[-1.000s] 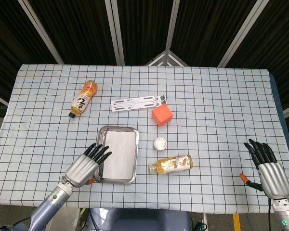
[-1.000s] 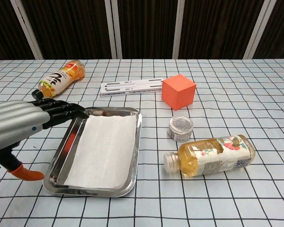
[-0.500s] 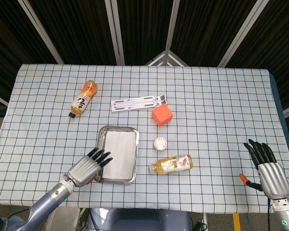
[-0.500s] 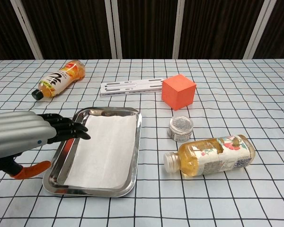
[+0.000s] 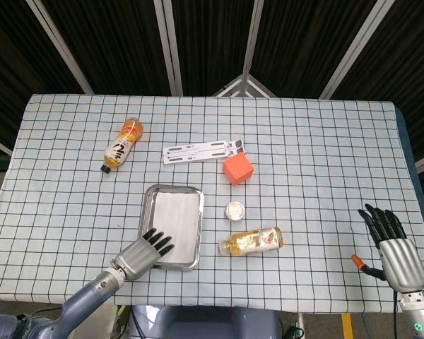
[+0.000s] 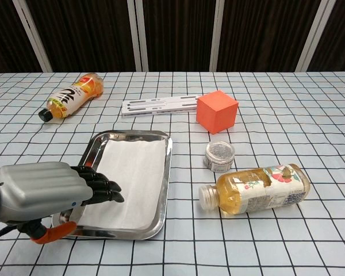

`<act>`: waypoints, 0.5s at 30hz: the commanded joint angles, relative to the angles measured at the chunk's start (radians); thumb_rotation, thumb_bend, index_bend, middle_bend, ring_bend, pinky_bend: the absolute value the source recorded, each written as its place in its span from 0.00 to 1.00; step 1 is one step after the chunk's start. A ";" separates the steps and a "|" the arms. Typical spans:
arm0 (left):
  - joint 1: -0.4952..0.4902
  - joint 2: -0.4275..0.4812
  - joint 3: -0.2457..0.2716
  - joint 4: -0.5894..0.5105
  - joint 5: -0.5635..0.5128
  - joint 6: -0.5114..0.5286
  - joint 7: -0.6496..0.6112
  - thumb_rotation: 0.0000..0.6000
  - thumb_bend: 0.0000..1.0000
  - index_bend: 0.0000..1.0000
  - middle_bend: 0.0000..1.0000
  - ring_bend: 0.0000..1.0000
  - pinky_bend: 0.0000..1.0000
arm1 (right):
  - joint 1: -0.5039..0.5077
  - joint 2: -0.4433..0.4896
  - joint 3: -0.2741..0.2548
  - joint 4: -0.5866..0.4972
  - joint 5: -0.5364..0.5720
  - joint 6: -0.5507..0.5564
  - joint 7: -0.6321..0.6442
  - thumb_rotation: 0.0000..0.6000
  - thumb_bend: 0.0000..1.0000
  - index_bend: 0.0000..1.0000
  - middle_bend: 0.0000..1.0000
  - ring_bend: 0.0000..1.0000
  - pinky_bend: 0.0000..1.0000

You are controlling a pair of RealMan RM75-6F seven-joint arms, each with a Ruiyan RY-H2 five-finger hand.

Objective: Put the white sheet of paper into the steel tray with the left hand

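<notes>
The left hand (image 6: 43,192) is hovering at the near edge of the table (image 5: 325,162), palm down, fingers extended and slightly apart, holding nothing. Its dark fingertips (image 6: 106,188) are reaching over the near left corner of the steel tray (image 6: 168,167); whether they are touching the tray or the paper cannot be determined. In the head view the left hand (image 5: 143,254) is overlapping the same corner of the steel tray (image 5: 147,200).

The white sheet of paper (image 6: 129,181) is lying flat inside the tray, directly ahead of the left fingertips, and is covering most of the tray floor. The head view is showing the white sheet of paper (image 5: 177,222) within the tray rim.

The right hand (image 5: 394,247) is appearing only in the head view, well apart from the left hand at the opposite near corner of the table, fingers straight and apart, holding nothing.

To the right of the left hand, beyond the tray, a clear bottle (image 6: 256,188) with yellow liquid is lying on its side. Just beyond it, a small round jar (image 6: 219,156) is standing upright. Farther out, an orange cube (image 6: 217,111) is sitting on the cloth, with a white perforated strip (image 6: 159,105) lying beside it. Far ahead of the left hand, an orange juice bottle (image 6: 71,96) is lying on its side.
</notes>
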 commanded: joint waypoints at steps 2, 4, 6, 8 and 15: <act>-0.014 -0.011 0.015 -0.001 -0.017 0.019 0.005 1.00 0.61 0.00 0.00 0.00 0.00 | 0.000 0.000 0.000 0.001 0.000 0.000 0.000 1.00 0.29 0.00 0.00 0.00 0.00; -0.021 -0.012 0.023 0.001 -0.019 0.026 0.001 1.00 0.61 0.00 0.00 0.00 0.00 | 0.000 0.000 0.000 0.000 0.000 0.000 -0.001 1.00 0.29 0.00 0.00 0.00 0.00; -0.024 -0.011 0.029 0.003 -0.018 0.031 -0.004 1.00 0.61 0.00 0.00 0.00 0.00 | 0.000 -0.001 0.000 0.000 0.000 0.000 -0.001 1.00 0.29 0.00 0.00 0.00 0.00; -0.028 -0.009 0.034 0.005 -0.020 0.035 -0.008 1.00 0.61 0.00 0.00 0.00 0.00 | 0.000 -0.001 0.000 -0.001 0.000 0.000 -0.002 1.00 0.29 0.00 0.00 0.00 0.00; -0.041 -0.005 0.050 0.012 -0.017 0.042 -0.025 1.00 0.61 0.00 0.00 0.00 0.00 | 0.000 -0.001 -0.001 -0.002 0.000 -0.001 -0.004 1.00 0.29 0.00 0.00 0.00 0.00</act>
